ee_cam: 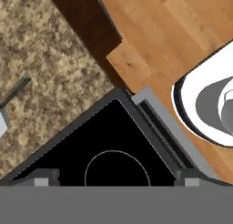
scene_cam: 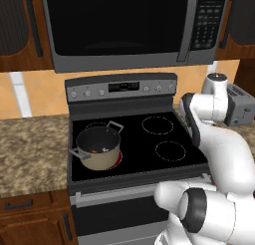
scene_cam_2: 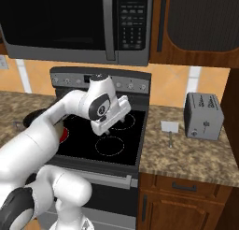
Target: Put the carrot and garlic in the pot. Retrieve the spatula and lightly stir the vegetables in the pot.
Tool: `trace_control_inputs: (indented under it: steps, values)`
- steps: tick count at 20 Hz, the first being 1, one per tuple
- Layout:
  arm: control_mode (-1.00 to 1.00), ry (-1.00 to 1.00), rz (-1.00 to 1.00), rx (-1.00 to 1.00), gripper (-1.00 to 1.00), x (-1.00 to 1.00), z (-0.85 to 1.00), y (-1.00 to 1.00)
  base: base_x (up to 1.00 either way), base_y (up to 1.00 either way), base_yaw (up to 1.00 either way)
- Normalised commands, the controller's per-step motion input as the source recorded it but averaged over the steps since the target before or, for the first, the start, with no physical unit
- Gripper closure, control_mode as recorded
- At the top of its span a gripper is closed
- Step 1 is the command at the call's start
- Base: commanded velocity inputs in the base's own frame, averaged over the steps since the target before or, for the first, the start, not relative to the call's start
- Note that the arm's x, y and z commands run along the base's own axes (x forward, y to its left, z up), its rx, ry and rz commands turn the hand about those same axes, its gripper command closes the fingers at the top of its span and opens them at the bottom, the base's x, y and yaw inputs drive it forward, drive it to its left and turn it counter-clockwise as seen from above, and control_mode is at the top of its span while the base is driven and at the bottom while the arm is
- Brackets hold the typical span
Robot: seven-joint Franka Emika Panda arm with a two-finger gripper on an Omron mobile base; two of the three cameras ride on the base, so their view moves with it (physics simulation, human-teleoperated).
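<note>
Pot (scene_cam: 98,148) sits on the front-left burner of the stove (scene_cam: 149,154), left of everything else. An orange speck and a pale speck are seen against its dark inside; these are judged to be the carrot (scene_cam: 94,151) and garlic (scene_cam: 104,150), already in. Too small to confirm more.

Spatula (scene_cam_2: 170,130) lies flat on the granite counter (scene_cam_2: 186,152) to the right of the stove, just beside the toaster (scene_cam_2: 203,116), blade toward the back wall, thin dark handle pointing toward the counter's front edge. In the hand view the handle is seen at the left edge, blade corner just below it.

Handling, as judged: light, stiff, thin. Low profile on the counter, so the handle is likely to be fiddly and may roll or skid under contact. Best taken mid-handle, jaws set across it, close to the blade for control when stirring. The flat blade is not a good hold.

Gripper (scene_cam_2: 113,126) is held over the right-hand burners, pointing down, with the arm folded and the elbow high. Jaws are released, spread wide, nothing between them. Hand camera looks down on the stove's front-right corner, so the spatula is still off to the side, well apart.
</note>
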Motion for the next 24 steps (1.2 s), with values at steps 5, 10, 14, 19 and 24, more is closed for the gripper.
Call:
trace_control_inputs:
  steps: [5, 10, 14, 19, 24]
  values:
    - [-1.0, -0.06, -0.53, 0.26, -1.0, 0.0, -0.04, -0.75, 0.0, 0.0, 0.0]
    - [-1.0, -0.07, -0.6, 0.13, -1.0, 0.01, -0.11, -0.6, 0.0, 0.0, 0.0]
    - [-1.0, -0.04, -0.54, 0.04, -1.0, 0.22, -0.26, -0.32, 0.0, 0.0, 0.0]
    - [-1.0, -0.07, -0.3, 0.01, -1.0, 0.3, -0.32, -0.15, 0.0, 0.0, 0.0]
    - [-1.0, -0.05, -0.29, 0.03, -1.0, 0.28, -0.4, -0.01, 0.0, 0.0, 0.0]
